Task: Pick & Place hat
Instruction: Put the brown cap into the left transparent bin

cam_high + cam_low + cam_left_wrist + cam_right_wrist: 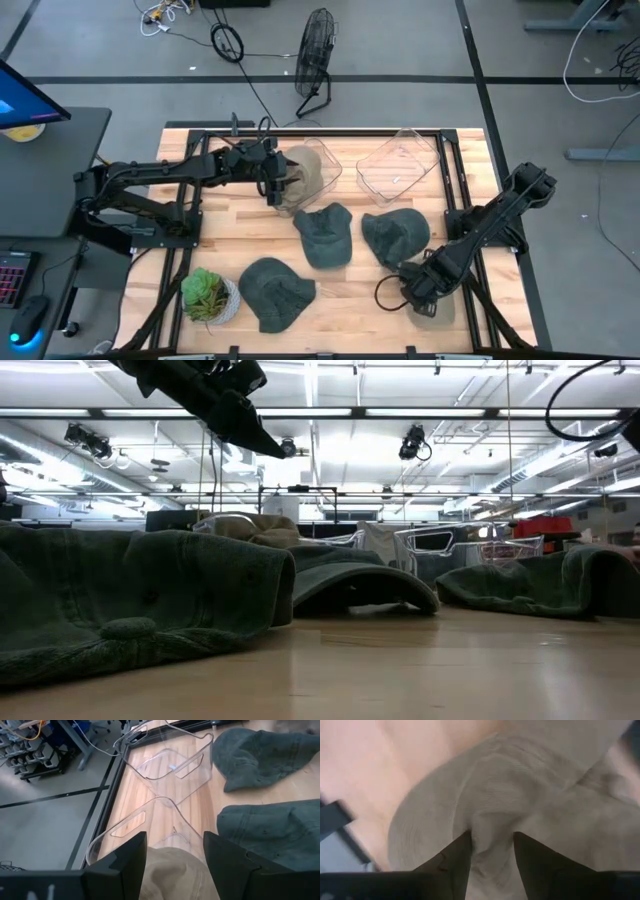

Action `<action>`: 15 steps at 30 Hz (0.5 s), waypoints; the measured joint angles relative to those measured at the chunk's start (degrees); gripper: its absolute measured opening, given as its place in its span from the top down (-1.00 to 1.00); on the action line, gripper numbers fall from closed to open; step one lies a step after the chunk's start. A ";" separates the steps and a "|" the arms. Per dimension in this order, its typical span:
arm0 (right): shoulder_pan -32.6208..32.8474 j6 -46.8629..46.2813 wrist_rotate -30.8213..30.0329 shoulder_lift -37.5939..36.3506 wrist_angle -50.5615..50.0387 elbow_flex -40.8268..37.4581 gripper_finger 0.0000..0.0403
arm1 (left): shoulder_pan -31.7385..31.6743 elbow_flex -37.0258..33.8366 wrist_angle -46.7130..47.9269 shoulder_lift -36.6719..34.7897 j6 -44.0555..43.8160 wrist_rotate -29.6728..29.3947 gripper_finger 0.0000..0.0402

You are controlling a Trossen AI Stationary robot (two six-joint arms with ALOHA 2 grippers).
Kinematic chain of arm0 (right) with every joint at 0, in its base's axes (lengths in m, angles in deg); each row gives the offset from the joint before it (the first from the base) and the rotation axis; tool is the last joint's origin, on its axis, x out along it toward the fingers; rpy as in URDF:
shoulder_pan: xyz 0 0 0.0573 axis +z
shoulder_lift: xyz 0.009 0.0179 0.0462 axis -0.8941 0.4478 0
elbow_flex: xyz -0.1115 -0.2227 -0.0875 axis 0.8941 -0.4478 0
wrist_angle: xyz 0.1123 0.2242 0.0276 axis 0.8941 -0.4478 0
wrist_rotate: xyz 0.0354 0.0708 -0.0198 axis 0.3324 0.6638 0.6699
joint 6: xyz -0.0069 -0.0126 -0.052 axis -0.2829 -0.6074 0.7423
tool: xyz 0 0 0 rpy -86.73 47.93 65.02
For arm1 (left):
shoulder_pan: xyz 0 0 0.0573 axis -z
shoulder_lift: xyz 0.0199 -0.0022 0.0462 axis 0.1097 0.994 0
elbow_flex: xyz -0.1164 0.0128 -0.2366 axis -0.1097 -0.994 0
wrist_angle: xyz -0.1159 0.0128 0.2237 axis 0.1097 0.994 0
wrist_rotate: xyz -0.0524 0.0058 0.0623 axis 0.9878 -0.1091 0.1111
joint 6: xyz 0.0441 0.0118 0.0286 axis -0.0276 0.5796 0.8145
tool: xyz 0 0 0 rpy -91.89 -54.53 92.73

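Observation:
Two tan hats and three dark green hats are in view. One tan hat [175, 872] lies inside a clear bin [322, 170] at the table's far middle. My left gripper [175, 840] hangs open just above it, fingers on either side of its crown; whether they touch it I cannot tell. The other tan hat [485, 785] lies near the table's near right corner, mostly hidden under my right gripper [422, 295], which is part open over it. The green hats [323, 235] [395, 237] [275, 292] lie flat on the wood. My right gripper holds its two fingers apart over a raised fold [492, 827] of the tan hat's cloth, coming from above and pointing down. Around the fold the cloth spreads out puckered.
A second clear bin [400, 165] stands empty to the right of the first. A potted green plant [208, 297] sits at the near left corner. Black frame rails [455, 190] run along the table's sides. Bare wood shows between the green hats.

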 joint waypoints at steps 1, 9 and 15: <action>0.04 1.73 0.43 0.00 2.52 -0.77 0.24 | 0.00 0.00 0.00 0.00 -0.01 0.01 0.01; -0.55 11.88 0.95 -0.20 5.94 -1.98 0.83 | 0.02 0.00 0.02 0.00 -1.63 0.17 0.01; -0.98 21.16 4.50 -0.20 7.41 0.35 0.96 | 3.12 0.00 -0.06 0.00 -5.70 7.18 0.01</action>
